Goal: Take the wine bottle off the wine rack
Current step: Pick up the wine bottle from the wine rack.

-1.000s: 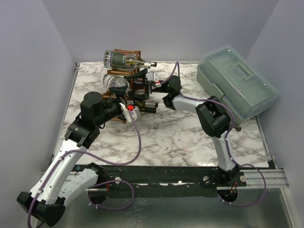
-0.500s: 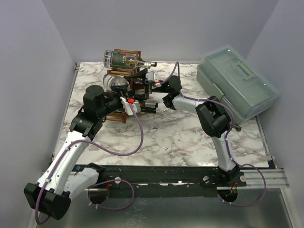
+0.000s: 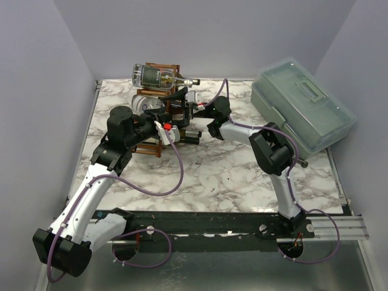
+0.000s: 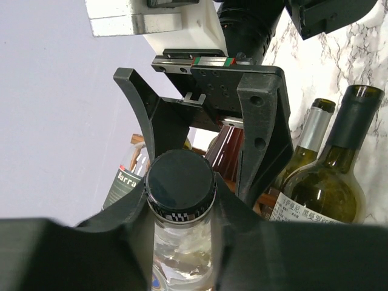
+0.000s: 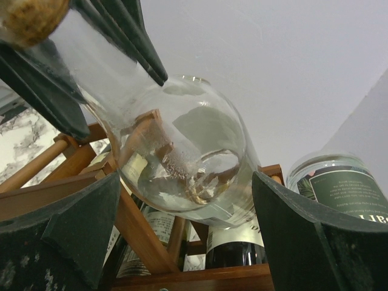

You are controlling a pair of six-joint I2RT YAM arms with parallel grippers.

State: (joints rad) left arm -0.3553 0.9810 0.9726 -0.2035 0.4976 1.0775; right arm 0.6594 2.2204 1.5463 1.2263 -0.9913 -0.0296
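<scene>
Left gripper [image 4: 182,239] clenched on neck of black-capped clear bottle [image 4: 180,180] at wine rack [image 3: 171,68]; right gripper [image 5: 188,206] opposite, jaws spread wide.

Soft even overhead light on the white marble-patterned tabletop [image 3: 230,176], faint shadows, pale sheen on the translucent grey-green plastic toolbox [image 3: 303,103], black screw cap [image 4: 180,180] of the clear glass bottle [image 4: 182,245] sharp, dark foreground blurred, round clear glass flask [image 5: 182,157] backlit and streaked with reflections
</scene>
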